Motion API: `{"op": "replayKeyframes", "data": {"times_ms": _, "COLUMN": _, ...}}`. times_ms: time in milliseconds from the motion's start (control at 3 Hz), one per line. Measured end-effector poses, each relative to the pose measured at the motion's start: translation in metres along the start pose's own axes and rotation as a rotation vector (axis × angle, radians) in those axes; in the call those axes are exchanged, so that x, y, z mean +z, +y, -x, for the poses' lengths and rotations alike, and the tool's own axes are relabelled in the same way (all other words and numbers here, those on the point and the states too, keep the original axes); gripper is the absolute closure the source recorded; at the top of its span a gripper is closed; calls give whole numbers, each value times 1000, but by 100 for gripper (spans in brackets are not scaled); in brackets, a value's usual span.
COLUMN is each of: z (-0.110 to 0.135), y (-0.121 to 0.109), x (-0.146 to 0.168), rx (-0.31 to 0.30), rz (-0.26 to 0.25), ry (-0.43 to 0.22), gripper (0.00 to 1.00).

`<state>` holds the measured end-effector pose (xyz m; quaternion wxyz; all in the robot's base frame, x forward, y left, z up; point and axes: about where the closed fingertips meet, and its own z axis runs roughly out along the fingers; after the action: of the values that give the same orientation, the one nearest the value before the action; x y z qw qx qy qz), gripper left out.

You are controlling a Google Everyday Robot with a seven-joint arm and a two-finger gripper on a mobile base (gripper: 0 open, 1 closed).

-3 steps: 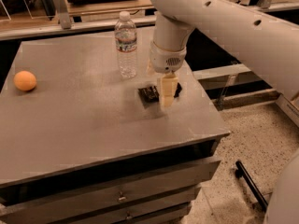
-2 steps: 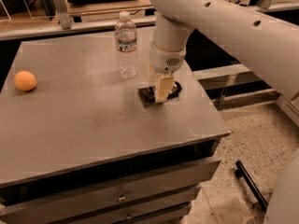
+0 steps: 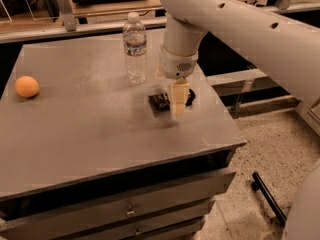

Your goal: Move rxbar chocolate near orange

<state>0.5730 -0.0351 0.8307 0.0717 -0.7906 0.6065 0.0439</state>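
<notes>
The rxbar chocolate (image 3: 160, 101) is a flat black bar lying on the grey table (image 3: 90, 134), right of centre. Its ends show on either side of my gripper. My gripper (image 3: 179, 101) hangs from the white arm and is down at the bar's middle, covering it. The orange (image 3: 26, 86) sits at the table's far left edge, well away from the bar and the gripper.
A clear plastic water bottle (image 3: 135, 49) stands upright just behind and left of the bar. The table's right edge is close to the bar. Shelving with rails runs behind the table. A speckled floor with a black bar (image 3: 267, 196) lies to the right.
My gripper has stayed over the bar, shifting only slightly. The bar, the bottle and the orange have not moved.
</notes>
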Motion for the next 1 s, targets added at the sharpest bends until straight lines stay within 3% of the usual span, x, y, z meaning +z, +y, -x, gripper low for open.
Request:
{"op": "replayKeyframes", "data": {"times_ms": 333, "z": -14, "y": -8, "x": -8, "rx": 9, "rz": -13, "ry": 4, "gripper": 0}}
{"op": "replayKeyframes", "data": {"times_ms": 667, "z": -14, "y": -9, "x": -9, "rx": 9, "rz": -15, "ry": 4, "gripper": 0}}
{"op": "replayKeyframes", "data": {"times_ms": 1000, "z": -14, "y": -11, "x": -7, "rx": 8, "rz": -19, "ry": 2, "gripper": 19}}
